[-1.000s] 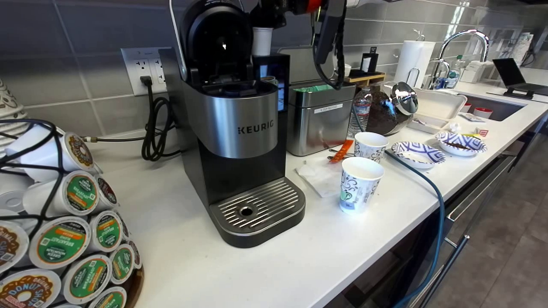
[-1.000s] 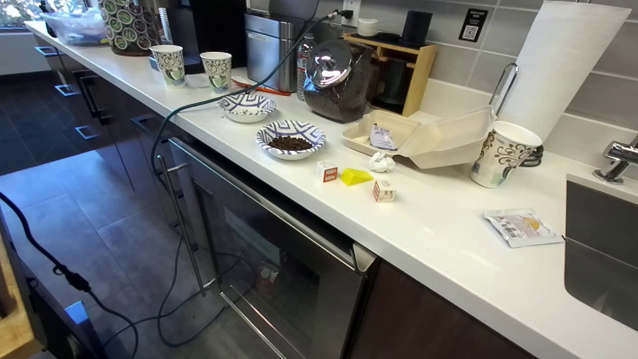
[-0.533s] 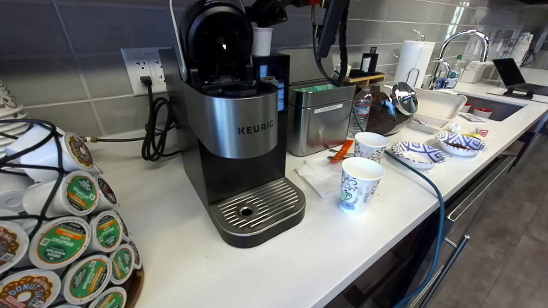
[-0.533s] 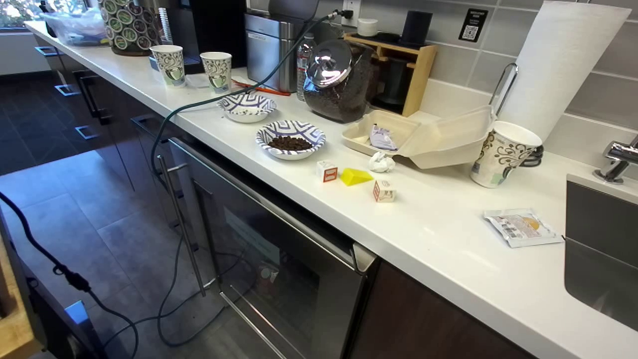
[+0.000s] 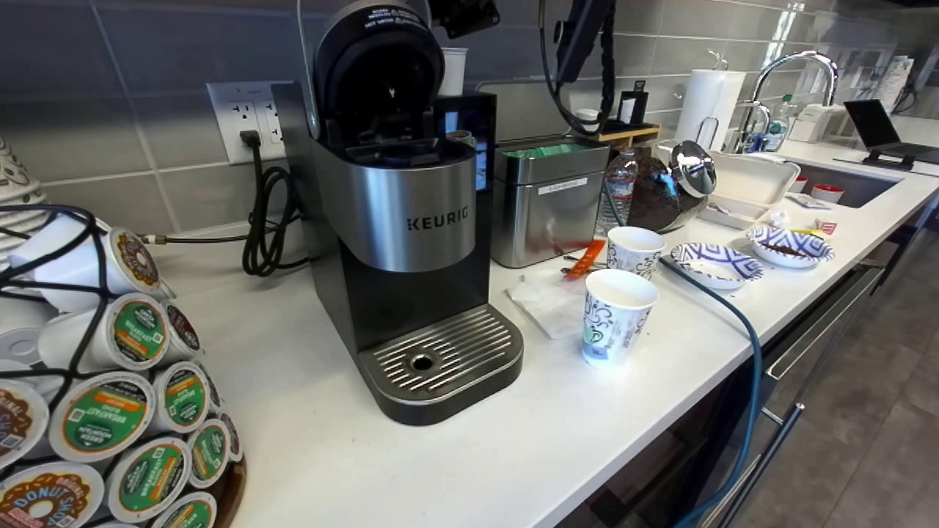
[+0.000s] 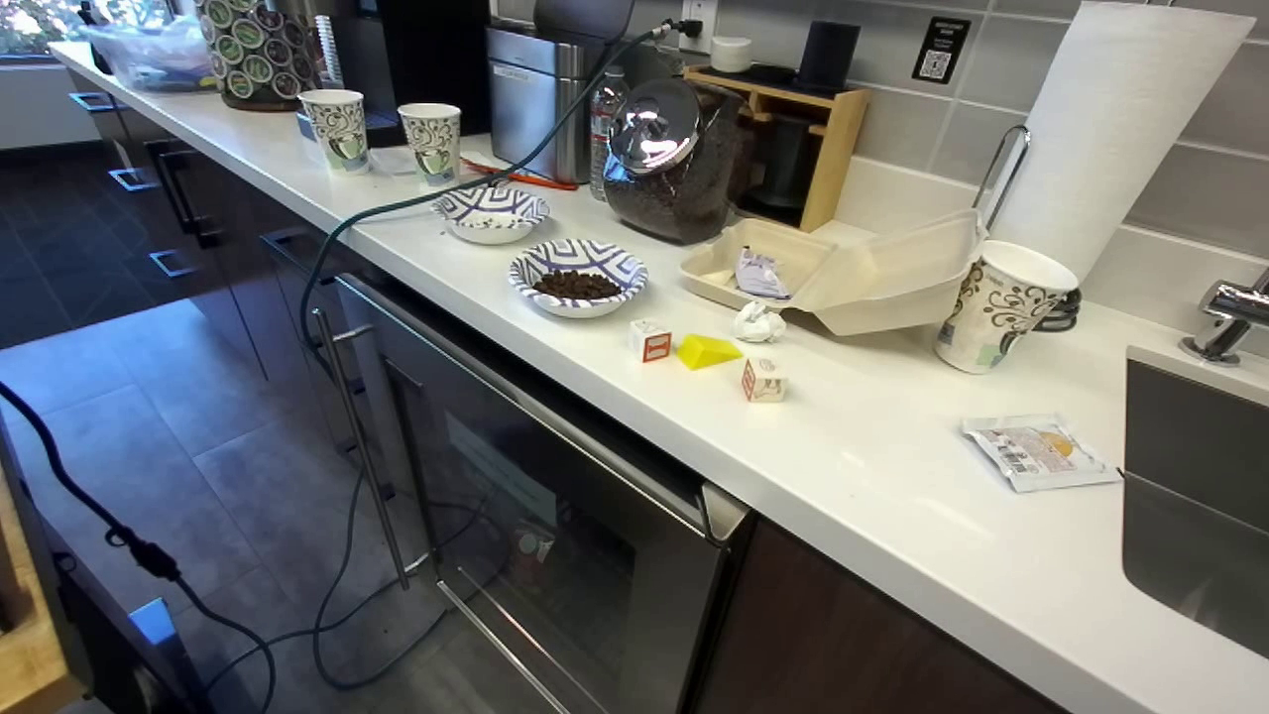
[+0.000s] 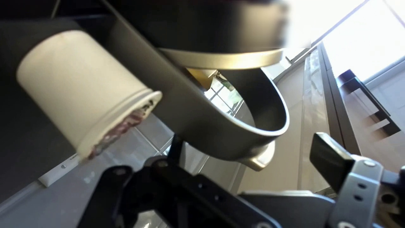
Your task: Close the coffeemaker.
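Observation:
The coffeemaker [image 5: 407, 213] is a large black and brushed-silver Keurig on the counter. Its rounded black lid [image 5: 381, 62] is raised, with its underside facing forward. The slotted drip tray [image 5: 440, 359] sits at its base. In the wrist view the dark lid [image 7: 190, 25] fills the top, and its grey loop handle [image 7: 202, 120] crosses the middle. My gripper [image 7: 253, 152] is open, its fingers wide apart, with the handle's end between them. I cannot tell whether the left finger touches the handle. In an exterior view part of the gripper [image 5: 462, 16] shows behind the lid; its fingertips are hidden.
A white cup [image 5: 452, 71] stands on a black appliance [image 5: 480, 147] just behind the coffeemaker; the cup also shows in the wrist view [image 7: 82, 88]. A steel bin [image 5: 546, 205], patterned cups [image 5: 618, 319] and a pod holder [image 5: 110, 411] stand nearby. A cable [image 5: 741, 330] crosses the counter.
The lid has tipped slightly forward, and the lettering on its top now shows. The gripper and arm have shifted up and to the right in the exterior view.

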Robot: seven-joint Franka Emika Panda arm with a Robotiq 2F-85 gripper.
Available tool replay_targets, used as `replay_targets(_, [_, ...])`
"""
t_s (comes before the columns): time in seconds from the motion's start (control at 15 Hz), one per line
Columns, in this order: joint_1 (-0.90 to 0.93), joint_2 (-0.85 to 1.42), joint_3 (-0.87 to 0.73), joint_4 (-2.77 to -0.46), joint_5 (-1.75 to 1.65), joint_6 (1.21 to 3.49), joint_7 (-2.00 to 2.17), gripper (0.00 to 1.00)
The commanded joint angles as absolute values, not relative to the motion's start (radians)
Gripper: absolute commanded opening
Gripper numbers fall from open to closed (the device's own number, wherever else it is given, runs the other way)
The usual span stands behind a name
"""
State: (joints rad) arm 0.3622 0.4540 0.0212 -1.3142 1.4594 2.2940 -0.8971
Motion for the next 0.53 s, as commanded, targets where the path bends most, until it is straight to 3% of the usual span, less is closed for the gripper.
replay_targets(0.0, [0.304,0.374,0.106,-1.392,1.353,2.202,-0.811,1.0])
replay_targets(0.47, [0.291,0.206,0.125,-1.65,1.13,2.294,-0.757,1.0])
